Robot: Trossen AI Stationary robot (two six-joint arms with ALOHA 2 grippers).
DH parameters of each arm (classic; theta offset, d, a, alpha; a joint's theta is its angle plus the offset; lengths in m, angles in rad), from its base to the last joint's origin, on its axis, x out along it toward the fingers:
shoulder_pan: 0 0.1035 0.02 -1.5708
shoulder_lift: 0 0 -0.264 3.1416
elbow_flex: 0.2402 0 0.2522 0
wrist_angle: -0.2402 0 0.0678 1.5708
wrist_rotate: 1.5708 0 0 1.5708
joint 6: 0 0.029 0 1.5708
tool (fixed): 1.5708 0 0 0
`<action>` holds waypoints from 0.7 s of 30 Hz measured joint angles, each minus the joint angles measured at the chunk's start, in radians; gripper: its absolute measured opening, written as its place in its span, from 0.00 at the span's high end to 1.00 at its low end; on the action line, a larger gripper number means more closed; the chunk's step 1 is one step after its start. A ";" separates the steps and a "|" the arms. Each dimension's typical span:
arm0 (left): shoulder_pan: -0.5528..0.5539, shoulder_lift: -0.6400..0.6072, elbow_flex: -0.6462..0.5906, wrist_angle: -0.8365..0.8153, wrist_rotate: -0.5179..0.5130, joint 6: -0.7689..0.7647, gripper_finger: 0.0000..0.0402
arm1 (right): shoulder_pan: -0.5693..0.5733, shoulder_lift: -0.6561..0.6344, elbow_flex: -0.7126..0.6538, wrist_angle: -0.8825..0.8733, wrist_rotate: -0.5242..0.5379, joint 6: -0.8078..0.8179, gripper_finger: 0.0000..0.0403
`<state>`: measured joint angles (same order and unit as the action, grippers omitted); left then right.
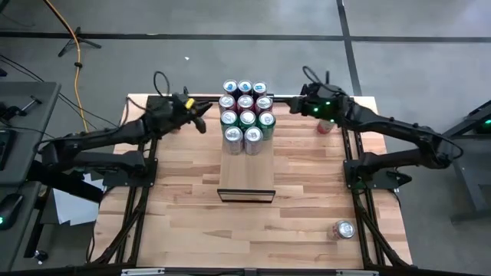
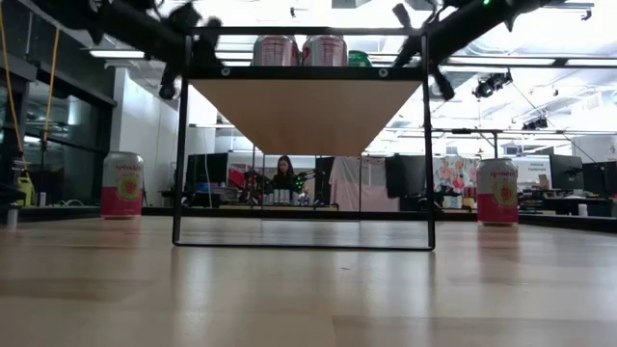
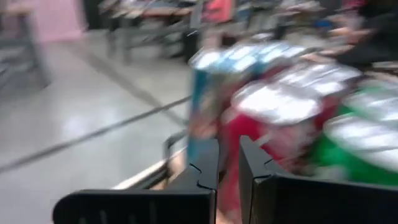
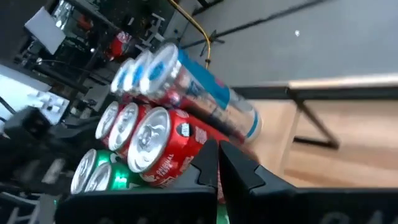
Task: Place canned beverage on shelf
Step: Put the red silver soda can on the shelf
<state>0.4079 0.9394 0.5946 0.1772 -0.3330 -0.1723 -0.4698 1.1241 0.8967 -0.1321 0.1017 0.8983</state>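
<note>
Flanking the can cluster [image 1: 245, 119] at the desk's far edge, the left pincer [image 1: 201, 115] is pressed together and empty. The shelf [image 1: 247, 167] stands mid-desk, carrying the cluster on its far end. The right pincer [image 1: 295, 103] is likewise pressed together. One can [image 1: 343, 229] stands near the desk's near right corner.

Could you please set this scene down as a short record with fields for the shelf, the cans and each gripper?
shelf: pale wooden shelf at mid-table, dark frame at its near end
cans on shelf: block of cans in rows of three, with blue, red and green sides, at the far end
loose cans: one can standing upright near the right front corner; one pink can by the right arm
left gripper: shut, beside the block
right gripper: shut, beside the block
</note>
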 joint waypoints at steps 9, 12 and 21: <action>0.001 -0.213 0.145 0.003 0.367 0.069 1.00 | -0.037 -0.187 0.000 -0.016 -0.136 -0.245 1.00; -0.015 -0.259 0.169 0.006 0.479 0.061 1.00 | -0.027 -0.223 0.000 -0.005 -0.194 -0.327 1.00; -0.043 -0.281 0.169 -0.004 0.480 -0.017 1.00 | 0.022 -0.211 0.000 0.160 -0.387 -0.239 0.84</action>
<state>0.3645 0.6587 0.7639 0.1728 0.1473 -0.1898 -0.4481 0.9134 0.8970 0.0277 -0.2855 0.6590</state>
